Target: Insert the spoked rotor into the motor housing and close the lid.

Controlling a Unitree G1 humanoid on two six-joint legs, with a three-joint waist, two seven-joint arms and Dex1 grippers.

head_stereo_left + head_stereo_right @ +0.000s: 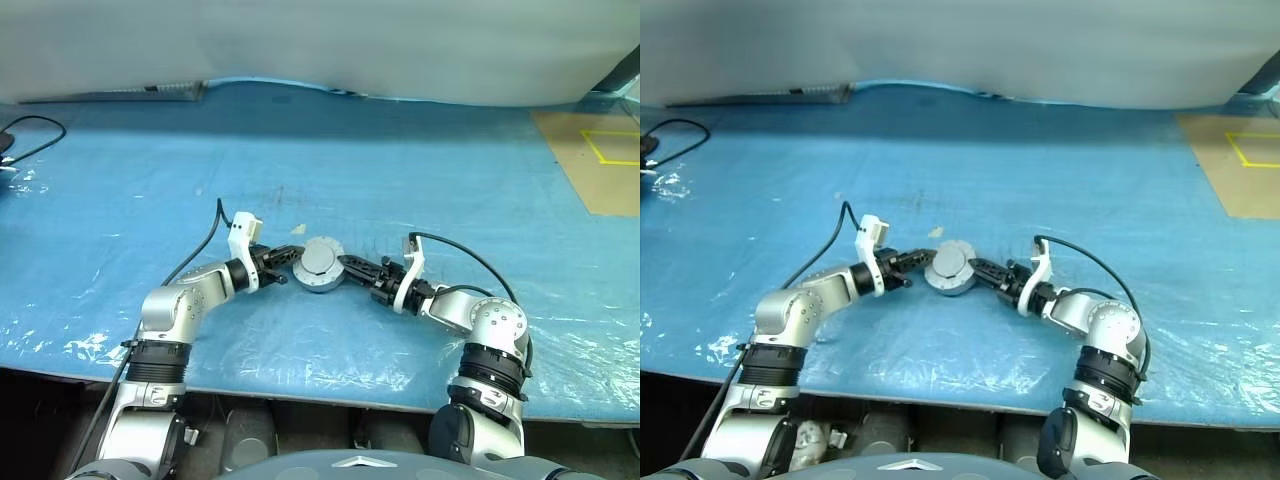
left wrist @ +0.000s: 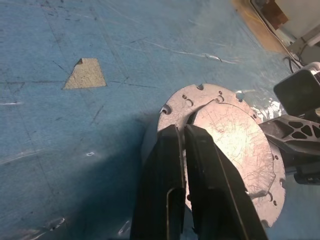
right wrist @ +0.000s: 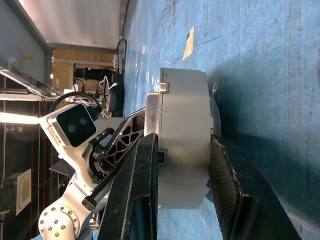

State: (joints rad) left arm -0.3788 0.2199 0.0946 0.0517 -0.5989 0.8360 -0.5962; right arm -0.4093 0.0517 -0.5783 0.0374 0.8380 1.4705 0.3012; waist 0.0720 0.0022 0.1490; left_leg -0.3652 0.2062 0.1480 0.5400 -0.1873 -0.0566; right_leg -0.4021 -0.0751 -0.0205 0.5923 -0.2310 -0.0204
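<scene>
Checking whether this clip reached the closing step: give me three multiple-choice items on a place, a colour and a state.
1. Where is the motor housing?
A. Between the left tool and the right tool
B. At the far edge beside the cable
C. On the brown patch

2. What colour is the sheet under it?
A. Green
B. Red
C. Blue

3. What state is the lid in?
A. Lying apart on the sheet
B. Sitting on the housing, plain face up
C. Held up by a person

Key: 1 A, both tools meet the housing from opposite sides. 2 C, the surface is blue throughout. 3 B, a plain grey disc caps the housing in both head and wrist views.
</scene>
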